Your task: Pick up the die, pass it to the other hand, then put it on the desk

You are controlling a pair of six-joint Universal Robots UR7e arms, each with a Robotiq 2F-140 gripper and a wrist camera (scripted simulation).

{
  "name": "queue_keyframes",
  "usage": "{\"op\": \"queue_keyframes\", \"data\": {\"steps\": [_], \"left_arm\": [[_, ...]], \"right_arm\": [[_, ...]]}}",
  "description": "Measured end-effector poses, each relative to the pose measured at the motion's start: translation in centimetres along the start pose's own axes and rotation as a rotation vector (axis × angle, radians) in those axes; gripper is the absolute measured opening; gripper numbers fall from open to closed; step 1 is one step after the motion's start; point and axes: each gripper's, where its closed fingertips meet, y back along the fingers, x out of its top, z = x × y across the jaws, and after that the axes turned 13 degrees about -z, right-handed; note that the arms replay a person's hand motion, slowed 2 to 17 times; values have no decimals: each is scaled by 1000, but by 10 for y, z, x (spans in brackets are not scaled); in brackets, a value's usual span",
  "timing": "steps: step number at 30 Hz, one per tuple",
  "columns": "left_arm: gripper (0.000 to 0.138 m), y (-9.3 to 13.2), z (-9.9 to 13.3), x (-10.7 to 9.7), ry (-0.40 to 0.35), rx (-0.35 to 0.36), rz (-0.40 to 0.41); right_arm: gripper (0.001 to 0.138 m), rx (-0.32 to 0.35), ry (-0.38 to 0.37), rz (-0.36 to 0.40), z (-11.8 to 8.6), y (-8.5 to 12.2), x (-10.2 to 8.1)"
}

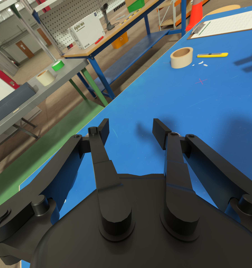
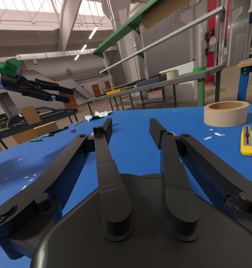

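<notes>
Currently, the left gripper is seen with its fingers spread wide and nothing between them, held above a bare stretch of the blue desk near its edge. Farther along the desk in the left wrist view, a roll of beige tape is set flat, with a yellow utility knife just beside it and a clipboard with a sheet of paper beyond.

The right gripper is likewise shown with its fingers wide apart and empty, low over the desk. In the right wrist view the purple die is found resting on the desk surface, well ahead and to the left of the fingers, untouched by either gripper. A black marker lies just beside the die, a smaller grey pen and a green pen nearer the desk edge, and a small yellow utility knife and crumpled paper beyond it. The left gripper is also seen in this view, raised in the air above that end of the desk, its fingers parted.
</notes>
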Motion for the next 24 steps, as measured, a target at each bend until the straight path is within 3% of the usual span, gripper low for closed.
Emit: {"op": "queue_keyframes", "data": {"steps": [8,24], "left_arm": [[80,1,-23,-29,27,8,-75],[79,-5,-41,-84,21,-99,-278]], "right_arm": [[69,-25,25,3,2,0,-2],[70,-12,18,8,2,-3,-4]]}}
